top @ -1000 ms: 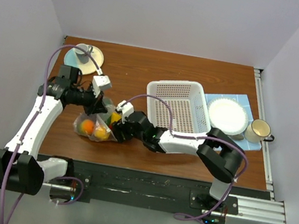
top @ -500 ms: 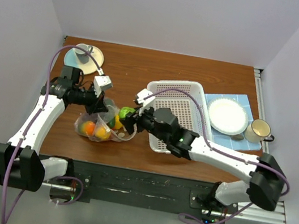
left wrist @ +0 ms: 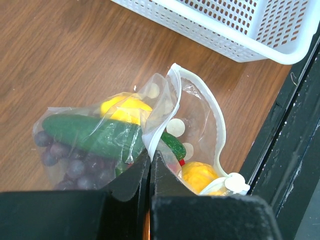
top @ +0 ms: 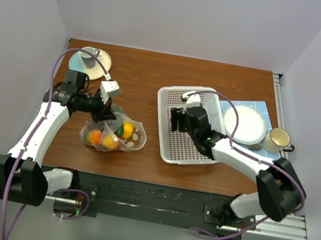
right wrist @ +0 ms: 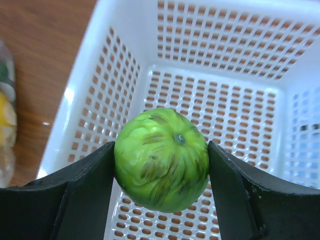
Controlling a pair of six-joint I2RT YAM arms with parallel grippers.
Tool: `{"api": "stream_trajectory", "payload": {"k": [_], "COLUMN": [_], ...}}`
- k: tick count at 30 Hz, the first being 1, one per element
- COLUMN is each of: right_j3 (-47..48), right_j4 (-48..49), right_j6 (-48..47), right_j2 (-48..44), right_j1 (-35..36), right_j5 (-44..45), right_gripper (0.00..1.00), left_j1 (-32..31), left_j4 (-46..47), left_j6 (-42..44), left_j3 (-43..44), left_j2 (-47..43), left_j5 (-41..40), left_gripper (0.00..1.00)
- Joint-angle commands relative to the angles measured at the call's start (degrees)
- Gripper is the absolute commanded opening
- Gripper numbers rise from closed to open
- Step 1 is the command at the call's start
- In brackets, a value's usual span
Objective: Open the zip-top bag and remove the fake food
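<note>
right end effector (right wrist: pixel 160 150): pinching the round green ribbed plastic fruit (right wrist: pixel 161 165) from both sides, stem end toward the wrist camera. Straight under it is the floor of the white perforated plastic basket (right wrist: pixel 95 100). The fruit sits inside the rim line, nearer the 9 o'clock wall than the 3 o'clock one. It looks apart from the floor, but the gap can't be judged.

My read: the coming move turns on that vertical line. Fruit over the basket floor, so spreading the fingers should drop it in with no sideways travel.

In the overhead view the clear dotted soft-plastic zip-top bag (top: pixel 112 133) lies at about 8 o'clock from the right end effector (top: pixel 177 120), well apart, on the brown wooden surface (top: pixel 143 74). Its long axis runs roughly 9-to-3, with the open mouth toward 3 o'clock, facing the basket (top: pixel 189 152).

left end effector (left wrist: pixel 150 157): pressed together on a fold of the bag (left wrist: pixel 165 115) rim, holding the mouth up and open. It's the nearer arm, touching the bag. The right arm has to come back toward 8 o'clock for the next pick.

In the bag:
- yellow plastic lemon (left wrist: pixel 125 107)
- dark green plastic cucumber (left wrist: pixel 90 135), lying lengthwise with the bag
- purple plastic grapes (left wrist: pixel 65 160), at the closed end
- orange plastic fruit (left wrist: pixel 197 175), far from the mouth

Likely next grab: the yellow one.
</note>
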Motion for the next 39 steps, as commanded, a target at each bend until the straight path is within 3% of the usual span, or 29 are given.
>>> {"api": "stream_trajectory", "payload": {"k": [1, 7, 10, 15, 20, 25, 28, 32, 39], "right_j3": [3.1, 3.4, 7.9, 11.9, 13.5, 15.4, 17.6, 19.1, 20.7], "right_j4": [1.3, 0.8, -3.2, -1.6, 2.6, 7.9, 11.0, 15.0, 17.5], "right_j6": [5.1, 5.6, 0.3, 3.4, 7.4, 9.9, 11.6, 14.5, 16.9], "right_j2": [2.7, -3.0, -1.5, 1.4, 7.9, 13.3, 17.2, 20.7, 23.2], "right_j1": [0.6, 2.3, 11.1, 17.7, 18.6, 18.5, 18.7, 18.6, 18.7], "right_j5": [3.2, -1.3, 3.5, -3.9, -9.7, -14.7, -16.4, -20.7, -22.2], "right_gripper": [0.99, 0.99, 0.99, 0.99, 0.80, 0.73, 0.73, 0.82, 0.88], "left_j1": [0.1, 0.1, 0.1, 0.1, 0.1, 0.1, 0.1, 0.1, 0.1], "left_j4": [0.1, -0.4, -0.1, 0.0, -0.2, -0.9, -0.9, -1.5, -1.6], "left_j6": [0.9, 1.7, 1.6, 1.1, 1.0, 0.7, 0.3, 0.7, 1.2], "left_j3": [2.8, 2.7, 2.6, 2.7, 2.9, 4.1, 4.8, 4.8, 3.6], "left_j2": [-1.5, -1.7, -1.5, -1.2, -2.2, -2.2, -2.5, -2.5, -2.7], "left_j5": [0.6, 0.0, 0.4, 0.8, 0.8, 1.7, 2.1, 2.0, 2.2], "left_gripper": [0.00, 0.00, 0.00, 0.00, 0.00, 0.00, 0.00, 0.00, 0.00]}}
